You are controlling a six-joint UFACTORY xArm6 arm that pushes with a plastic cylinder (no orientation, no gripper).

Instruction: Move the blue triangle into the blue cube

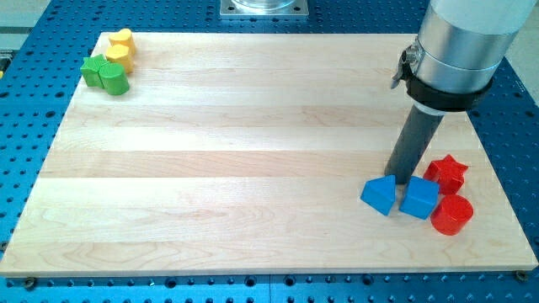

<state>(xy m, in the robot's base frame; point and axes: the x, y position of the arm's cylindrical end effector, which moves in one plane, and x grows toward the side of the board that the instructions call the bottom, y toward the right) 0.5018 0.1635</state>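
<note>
Blue against pale wood: the blue triangle (380,195) sits low on the view's right of the wooden board (253,151), and the blue cube (419,199) lies just beside it to the view's right, a thin gap or none between them; I cannot tell which. My tip (399,182) has no jaws to open or close, being a plain dark rod; it stands just above the seam between the two, toward the view's top, near both. For the push I judge it must get round to the triangle's left side and drive rightward. Behind the cube crowd a red star (446,172) and a red cylinder (452,214), touching or nearly touching it, so a hard shove could scatter them. Far off at the view's top left sit green blocks (104,74) and yellow blocks (120,49), no obstacle.
</note>
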